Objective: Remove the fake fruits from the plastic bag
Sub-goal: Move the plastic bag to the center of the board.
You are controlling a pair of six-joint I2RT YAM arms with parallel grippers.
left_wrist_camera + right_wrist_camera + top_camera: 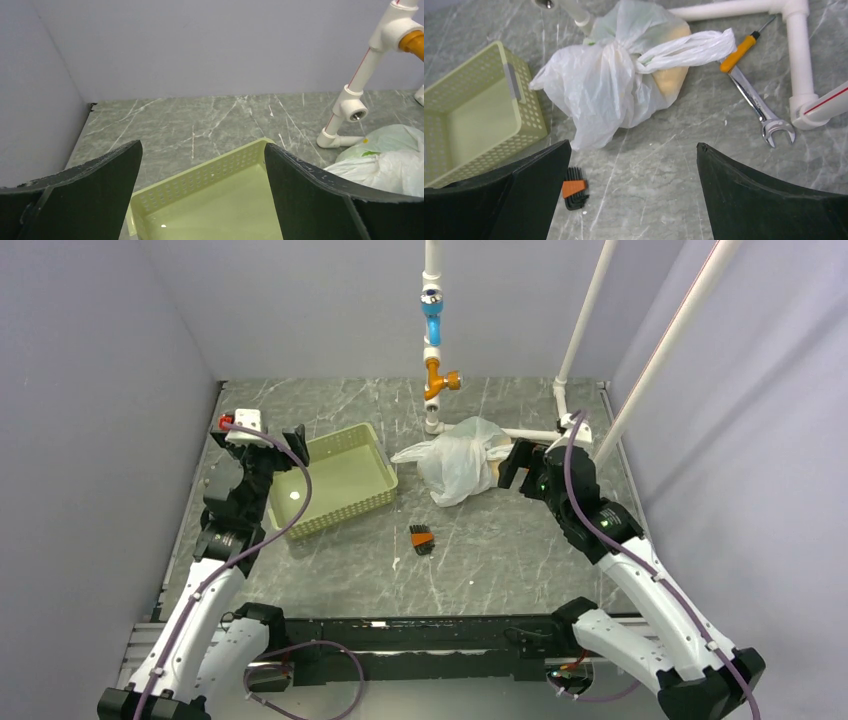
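Observation:
The plastic bag (452, 465) lies knotted and bulging at the back middle of the table, against the white pipe foot. It also shows in the right wrist view (604, 85) and at the right edge of the left wrist view (387, 162). A yellow mango (672, 77) shows through the bag's right side; the other fake fruits are hidden inside. My right gripper (516, 462) (633, 144) is open and empty, just right of the bag and above the table. My left gripper (285, 445) (202, 144) is open and empty over the basket's left side.
A pale green lattice basket (345, 480) (200, 175) (526, 107) stands empty left of the bag. An orange-and-black hex key set (421, 538) (574, 189) lies in front. A wrench (756, 105) and orange-handled screwdriver (739, 52) lie right of the bag by the white pipe frame (433, 340) (798, 55).

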